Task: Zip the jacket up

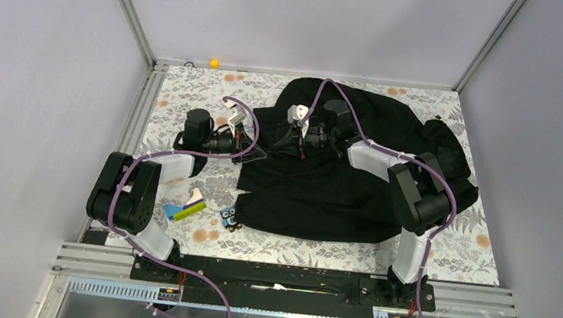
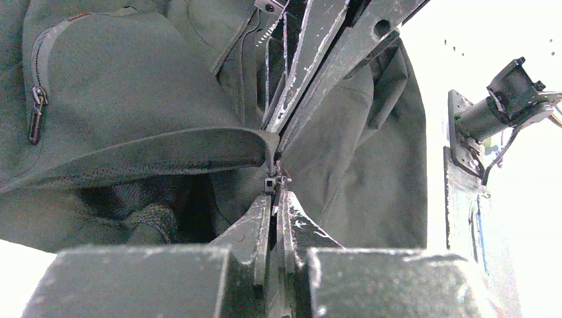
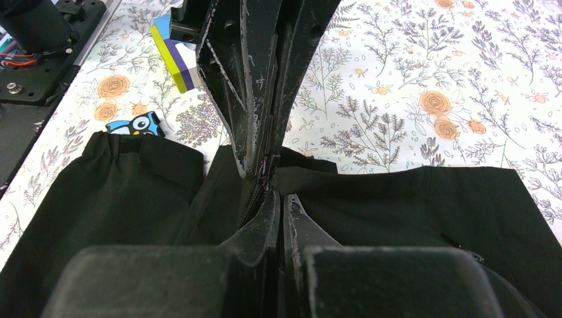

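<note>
Here the left gripper (image 2: 275,182) clamps the jacket (image 2: 132,99) zipper edge, the right gripper (image 3: 268,180) pinches shut on its zipper (image 3: 254,202). Keep fabric taut between both grippers while pulling

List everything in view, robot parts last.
jacket: one, black, spread over the table's middle and right
owl piece: one, blue, by the jacket's near-left corner
striped block: one, yellow, white and blue, left of the owl piece
small marker: one, orange, far table edge
table: one, floral cover
left gripper: one, black, shut on the jacket's zipper edge
right gripper: one, black, shut on the jacket's zipper edge
</note>
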